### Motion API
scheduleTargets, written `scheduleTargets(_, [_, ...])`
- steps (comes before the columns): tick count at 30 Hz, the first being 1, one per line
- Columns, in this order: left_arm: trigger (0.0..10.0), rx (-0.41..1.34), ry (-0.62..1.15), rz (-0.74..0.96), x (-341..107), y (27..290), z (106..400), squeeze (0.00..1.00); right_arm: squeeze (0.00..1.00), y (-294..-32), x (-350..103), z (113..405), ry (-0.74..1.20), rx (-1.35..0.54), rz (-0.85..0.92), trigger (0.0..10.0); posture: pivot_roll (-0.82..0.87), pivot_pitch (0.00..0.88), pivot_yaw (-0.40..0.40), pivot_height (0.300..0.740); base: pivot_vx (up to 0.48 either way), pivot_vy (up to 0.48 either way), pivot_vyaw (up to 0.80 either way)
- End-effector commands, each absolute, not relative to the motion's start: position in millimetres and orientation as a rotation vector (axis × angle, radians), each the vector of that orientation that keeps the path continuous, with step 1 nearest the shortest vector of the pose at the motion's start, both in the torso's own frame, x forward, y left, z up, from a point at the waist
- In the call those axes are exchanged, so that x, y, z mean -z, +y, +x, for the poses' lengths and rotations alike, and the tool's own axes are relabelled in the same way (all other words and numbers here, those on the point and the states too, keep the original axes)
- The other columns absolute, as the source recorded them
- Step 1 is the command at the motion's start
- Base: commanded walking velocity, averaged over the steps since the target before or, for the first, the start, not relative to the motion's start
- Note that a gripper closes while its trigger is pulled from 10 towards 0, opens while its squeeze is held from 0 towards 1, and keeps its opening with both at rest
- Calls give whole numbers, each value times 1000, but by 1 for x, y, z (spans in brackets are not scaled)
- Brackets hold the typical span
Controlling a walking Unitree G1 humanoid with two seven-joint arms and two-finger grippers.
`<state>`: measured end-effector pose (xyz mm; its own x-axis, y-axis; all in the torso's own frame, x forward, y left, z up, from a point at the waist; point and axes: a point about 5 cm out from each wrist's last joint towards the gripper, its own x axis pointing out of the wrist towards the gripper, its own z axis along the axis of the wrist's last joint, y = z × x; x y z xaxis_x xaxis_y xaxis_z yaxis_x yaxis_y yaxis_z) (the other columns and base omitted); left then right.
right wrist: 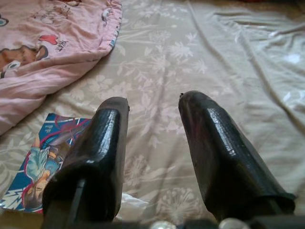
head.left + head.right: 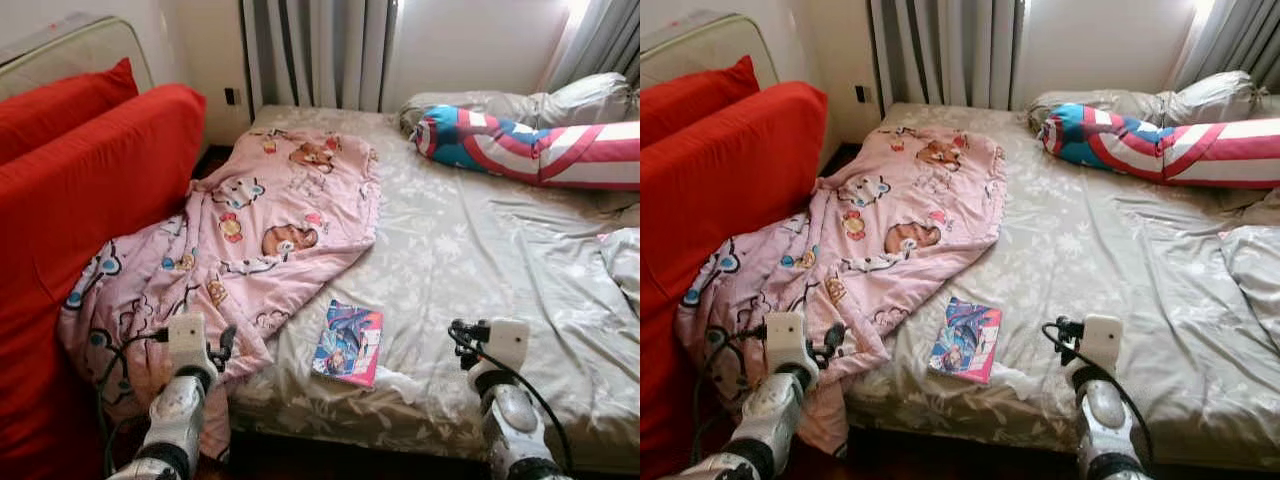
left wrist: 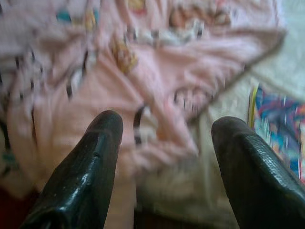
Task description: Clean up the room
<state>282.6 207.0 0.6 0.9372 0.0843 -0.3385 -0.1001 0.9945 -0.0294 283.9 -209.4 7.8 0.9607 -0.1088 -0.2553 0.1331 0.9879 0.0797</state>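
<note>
Head view: nothing tidied yet. Pink cartoon-print quilt (image 2: 240,240) sprawls at 10 o'clock, half off the grey floral bed (image 2: 470,270); colourful comic book (image 2: 349,343) at 6.
L wrist: left gripper (image 3: 164,138) fingers spread over quilt, blurry.
R wrist: right gripper (image 1: 152,109) spread, empty; far bed edge cut off.

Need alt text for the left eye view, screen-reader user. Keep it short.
A bed with a grey floral sheet holds a rumpled pink cartoon blanket that spills off its left edge against upright red mattresses, and a colourful book lies near the front edge. The left claw and right claw hang open at the near edge.
</note>
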Motion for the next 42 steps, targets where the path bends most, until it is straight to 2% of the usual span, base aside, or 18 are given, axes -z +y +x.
scheduleTargets(1, [10000,-101,335,-53,-1,208,283,0,0,-210,-9,285,241,133,116,10000,-14,0,-18,740,0,0,0])
scheduleTargets(15, [10000,-153,324,-96,-8,227,286,0,0,-209,-10,288,262,97,113,10000,-13,0,-33,740,0,0,0])
scheduleTargets(21, [10000,-166,337,-100,-8,231,286,0,0,-208,-9,287,263,90,119,10000,-15,0,-33,740,0,0,681])
scheduleTargets(25, [10000,-169,353,-97,-6,233,284,0,0,-207,-6,285,277,94,154,10000,-17,0,-34,740,0,0,0])
scheduleTargets(42, [10000,-174,355,-108,-5,237,282,0,0,-210,4,277,339,99,170,10000,-17,0,-33,740,319,0,0])
